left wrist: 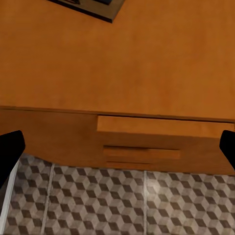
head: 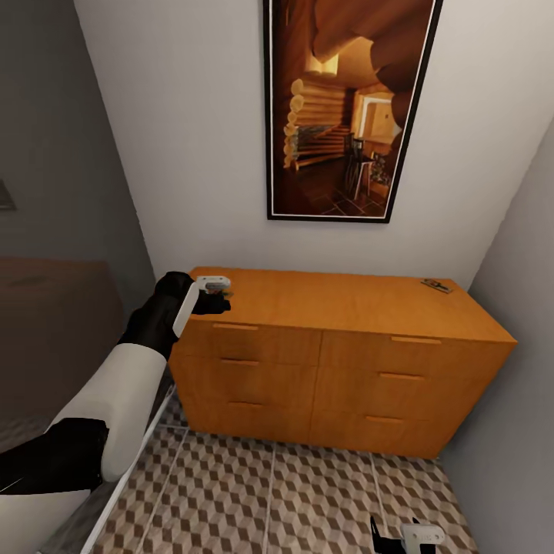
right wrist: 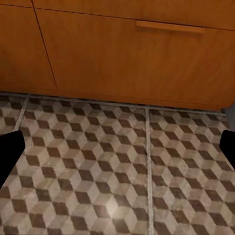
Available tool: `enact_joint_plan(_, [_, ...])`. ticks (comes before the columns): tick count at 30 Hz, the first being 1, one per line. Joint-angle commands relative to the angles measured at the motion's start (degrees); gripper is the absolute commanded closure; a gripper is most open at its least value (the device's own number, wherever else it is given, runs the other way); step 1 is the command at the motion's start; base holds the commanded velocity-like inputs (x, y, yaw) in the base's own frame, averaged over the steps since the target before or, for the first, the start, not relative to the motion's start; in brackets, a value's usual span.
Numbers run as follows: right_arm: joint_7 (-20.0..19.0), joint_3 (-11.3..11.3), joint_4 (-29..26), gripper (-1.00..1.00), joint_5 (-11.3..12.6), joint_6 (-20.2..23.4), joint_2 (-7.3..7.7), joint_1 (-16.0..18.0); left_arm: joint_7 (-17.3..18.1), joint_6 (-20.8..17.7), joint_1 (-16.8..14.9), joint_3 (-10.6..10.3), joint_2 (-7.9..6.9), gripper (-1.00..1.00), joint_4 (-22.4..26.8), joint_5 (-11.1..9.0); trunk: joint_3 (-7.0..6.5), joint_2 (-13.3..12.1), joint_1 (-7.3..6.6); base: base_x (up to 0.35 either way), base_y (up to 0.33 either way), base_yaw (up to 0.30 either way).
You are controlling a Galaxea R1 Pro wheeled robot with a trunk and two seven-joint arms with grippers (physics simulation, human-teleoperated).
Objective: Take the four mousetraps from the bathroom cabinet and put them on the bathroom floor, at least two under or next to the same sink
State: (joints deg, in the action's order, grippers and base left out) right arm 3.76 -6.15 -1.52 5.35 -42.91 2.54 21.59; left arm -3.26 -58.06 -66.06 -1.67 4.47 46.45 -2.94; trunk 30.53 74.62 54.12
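The orange-brown cabinet [head: 338, 308] stands against the white wall. One small dark mousetrap [head: 435, 285] lies on its top at the far right corner. My left gripper [head: 218, 296] hovers over the top's left front corner. It is open in the left wrist view [left wrist: 117, 152], its black fingertips [left wrist: 10, 152] wide apart with nothing between them. A dark flat plate [left wrist: 90, 6], cut off by the frame edge, lies on the cabinet top [left wrist: 127, 58] beyond it. My right gripper [head: 392, 538] hangs low over the bathroom floor [head: 269, 492] and is open [right wrist: 117, 152], empty.
A framed picture [head: 346, 108] hangs above the cabinet. A grey wall [head: 508, 346] closes in on the right, beside the cabinet's end. Drawer fronts with bar handles [right wrist: 169, 25] face me. Patterned tiles [right wrist: 112, 166] stretch in front of the cabinet.
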Motion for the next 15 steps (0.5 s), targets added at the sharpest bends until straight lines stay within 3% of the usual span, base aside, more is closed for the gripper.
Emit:
enact_joint_plan(1, [0.11, -0.53, 0.02, -1.00, 0.53, -0.15, 0.00, 0.03, -0.34, -0.21, -0.04, -0.09, -0.01, -1.00, 0.04, -0.31, 0.06, 0.03, 0.00, 0.000, 0.000, 0.033])
enact_joint_plan(15, [-0.12, -0.53, 0.17, -1.00, 0.53, -0.53, 0.24, 0.03, -0.34, -0.21, -0.04, -0.06, -0.07, -1.00, 0.04, -0.31, 0.08, 0.03, 0.00, 0.000, 0.000, 0.009])
